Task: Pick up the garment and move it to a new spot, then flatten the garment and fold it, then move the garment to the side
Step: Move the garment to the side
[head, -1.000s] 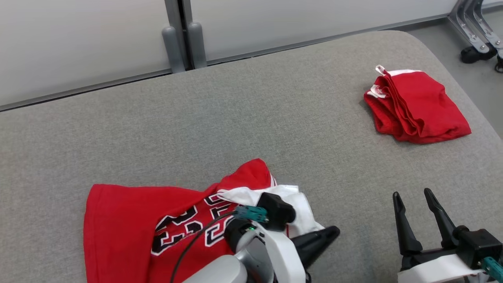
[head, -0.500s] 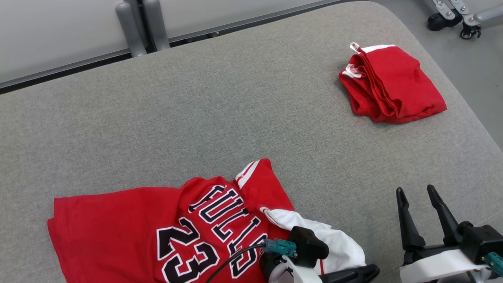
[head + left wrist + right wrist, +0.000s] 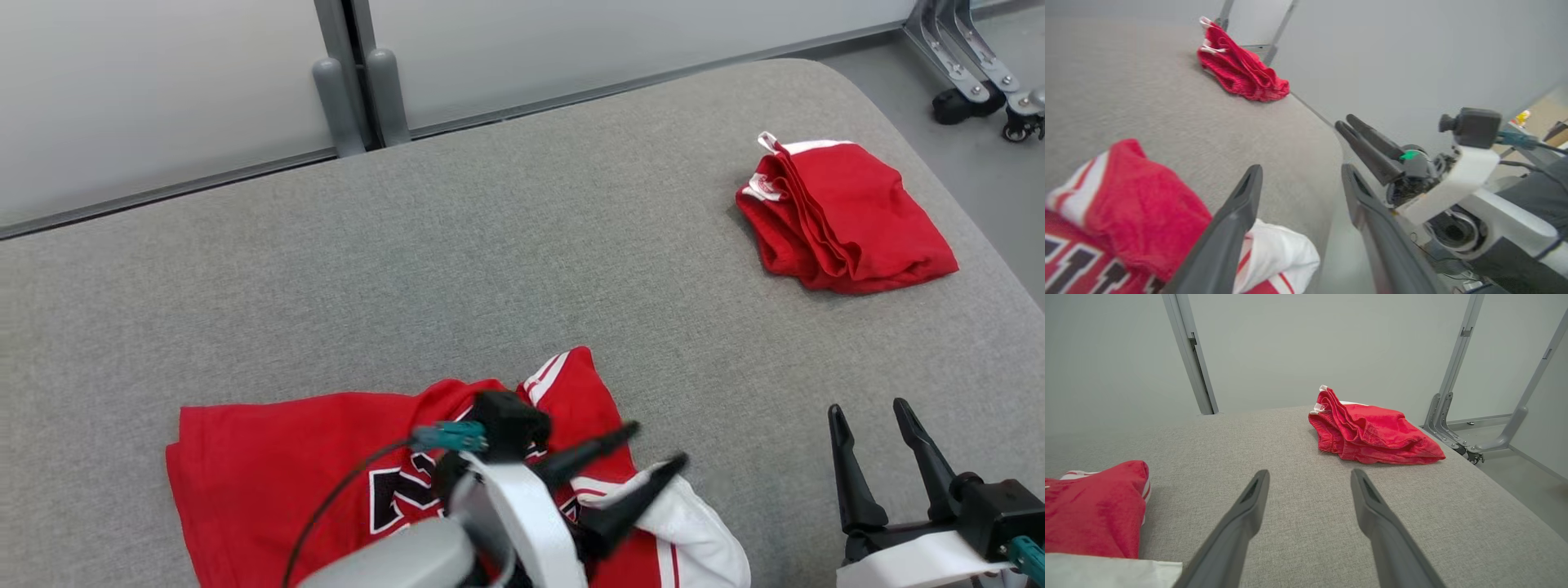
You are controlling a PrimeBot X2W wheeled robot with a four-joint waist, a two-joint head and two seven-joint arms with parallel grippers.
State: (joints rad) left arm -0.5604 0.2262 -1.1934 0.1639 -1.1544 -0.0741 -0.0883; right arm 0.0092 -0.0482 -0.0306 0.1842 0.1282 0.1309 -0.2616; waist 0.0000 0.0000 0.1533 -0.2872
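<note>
Plainly, left gripper (image 3: 657,443) agape (empty); jersey (image 3: 269,457) beneath

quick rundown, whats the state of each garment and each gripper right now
red jersey, lying on the grey pad, rumpled, bunched at its right end, not held
red shorts, folded in a pile at the pad's far right
left gripper, open, over the jersey's white edge, gripping nothing
right gripper, open, empty, over bare pad
</note>
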